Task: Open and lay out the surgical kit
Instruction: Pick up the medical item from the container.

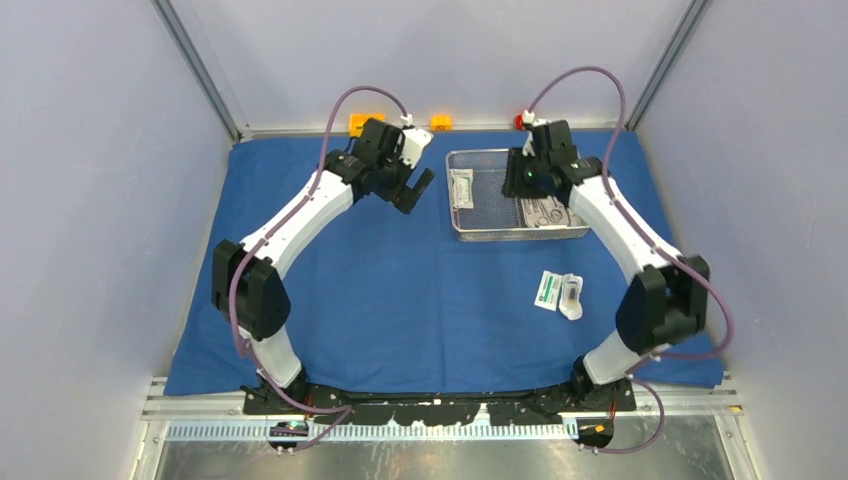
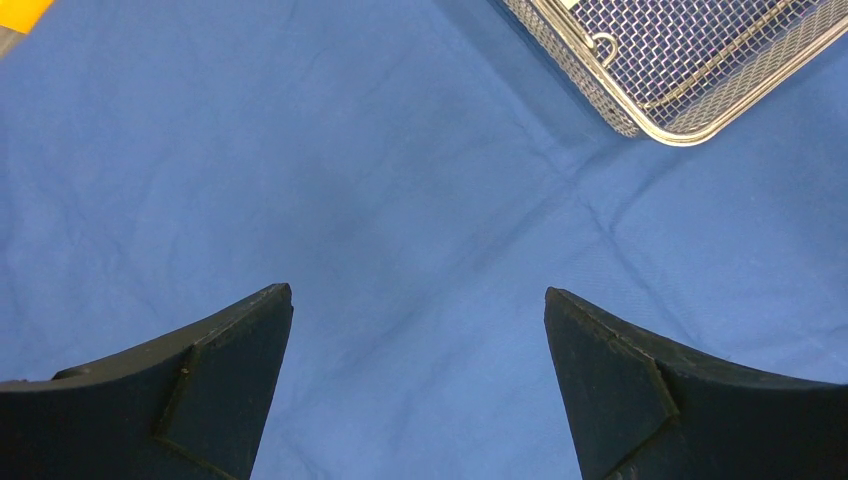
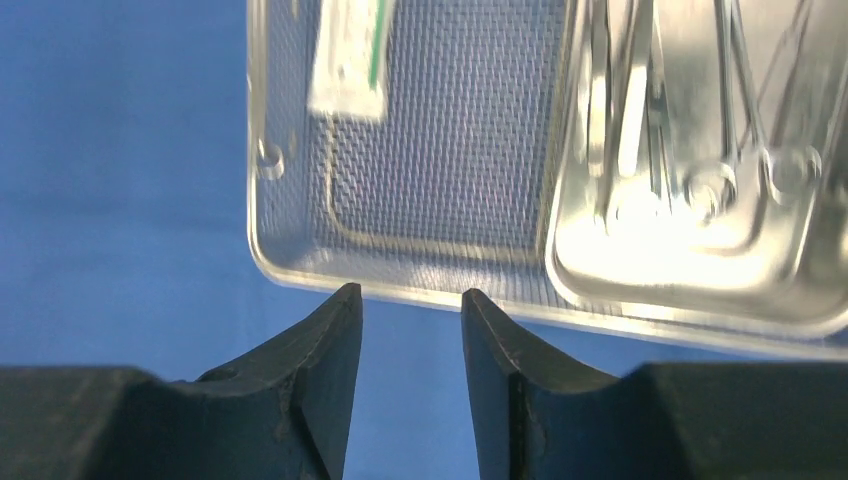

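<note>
The blue cloth wrap (image 1: 400, 290) lies spread flat over the table. On its far right stands the wire-mesh basket (image 1: 490, 205) (image 3: 440, 170). It holds a white packet (image 1: 460, 187) (image 3: 350, 60) and a steel tray (image 1: 548, 213) (image 3: 690, 250) with slim metal instruments (image 3: 640, 110). Two more white packets (image 1: 558, 293) lie on the cloth in front of the basket. My right gripper (image 3: 410, 295) hovers at the basket's rim, open, with only cloth showing between its fingers. My left gripper (image 1: 415, 190) (image 2: 420, 292) is wide open over bare cloth, left of the basket (image 2: 690, 60).
Two orange blocks (image 1: 365, 123) (image 1: 441, 122) and a small red block (image 1: 521, 120) sit at the back wall beyond the cloth. Grey walls close in the left, right and far sides.
</note>
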Robot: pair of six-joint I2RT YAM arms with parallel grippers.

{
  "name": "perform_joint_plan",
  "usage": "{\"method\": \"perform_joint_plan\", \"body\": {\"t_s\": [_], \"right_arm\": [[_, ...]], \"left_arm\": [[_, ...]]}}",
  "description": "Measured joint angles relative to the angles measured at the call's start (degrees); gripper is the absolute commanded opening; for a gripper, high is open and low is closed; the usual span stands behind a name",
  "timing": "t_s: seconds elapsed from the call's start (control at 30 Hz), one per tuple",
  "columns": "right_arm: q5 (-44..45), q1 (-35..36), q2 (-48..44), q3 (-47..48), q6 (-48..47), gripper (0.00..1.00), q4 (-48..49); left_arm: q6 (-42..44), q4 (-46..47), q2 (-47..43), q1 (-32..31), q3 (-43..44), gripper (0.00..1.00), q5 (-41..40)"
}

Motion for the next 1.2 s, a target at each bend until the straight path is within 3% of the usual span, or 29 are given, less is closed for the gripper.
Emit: {"method": "perform_joint_plan", "body": {"t_s": [0.23, 0.5, 0.9, 1.2], "right_arm": [[1.4, 1.44, 21.24, 15.56, 0.44, 0.54, 4.92], [1.64, 2.45, 38.4, 26.8, 0.39, 0.55, 4.74], [0.74, 3.28, 45.92, 36.98, 0.42, 0.54, 4.61], [0.96, 4.13, 49.75, 39.63, 0.22, 0.53, 4.11]], "left_arm": [[-0.09, 0.98, -3.17, 0.0, -1.75, 1.0, 0.0], [-0.11, 1.55, -3.54, 0.02, -1.77, 1.0, 0.48], [-0.04, 1.57, -3.15, 0.0, -1.7, 1.0, 0.66], [0.11, 1.55, -1.57, 0.02, -1.62, 1.0, 0.66]]}}
